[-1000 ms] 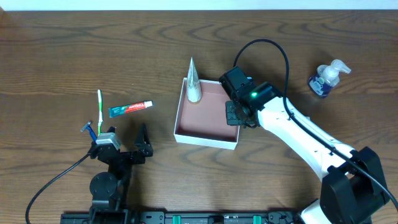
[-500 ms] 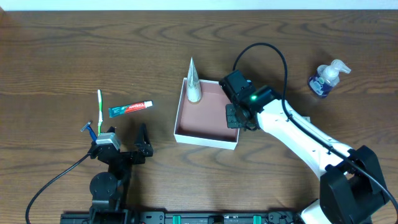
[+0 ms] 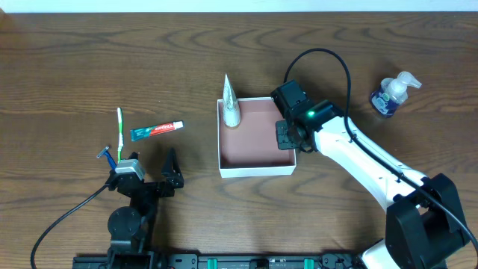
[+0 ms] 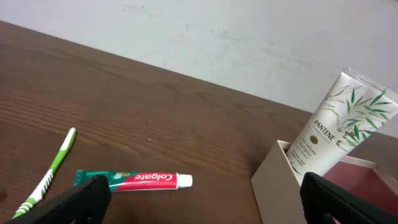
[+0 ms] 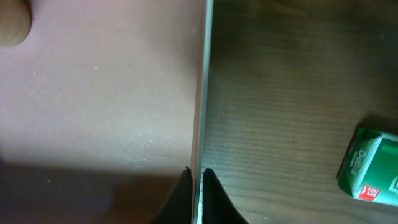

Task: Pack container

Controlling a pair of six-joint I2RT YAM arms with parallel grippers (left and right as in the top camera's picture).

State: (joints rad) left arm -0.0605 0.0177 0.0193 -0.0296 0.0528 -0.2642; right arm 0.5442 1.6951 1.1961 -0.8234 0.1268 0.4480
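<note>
The container (image 3: 254,170) is a shallow square box with white walls and a pinkish-brown floor, in the middle of the table. A white Pantene tube (image 3: 230,103) stands in its far left corner; it also shows in the left wrist view (image 4: 339,127). My right gripper (image 3: 287,137) is shut on the container's right wall (image 5: 201,112), one finger on each side (image 5: 196,180). A red-and-green toothpaste tube (image 3: 157,130) and a green toothbrush (image 3: 119,128) lie at the left. My left gripper (image 3: 153,175) is open and empty, near the front edge.
A clear pump bottle with blue liquid (image 3: 391,93) stands at the far right. A small green-and-white packet (image 5: 370,172) lies on the table right of the container. A blue-handled item (image 3: 109,158) lies by the left arm.
The container has slid to the right and turned, now square to the table, with my right gripper holding its wall. The Pantene tube moved with it. The left arm has not moved.
</note>
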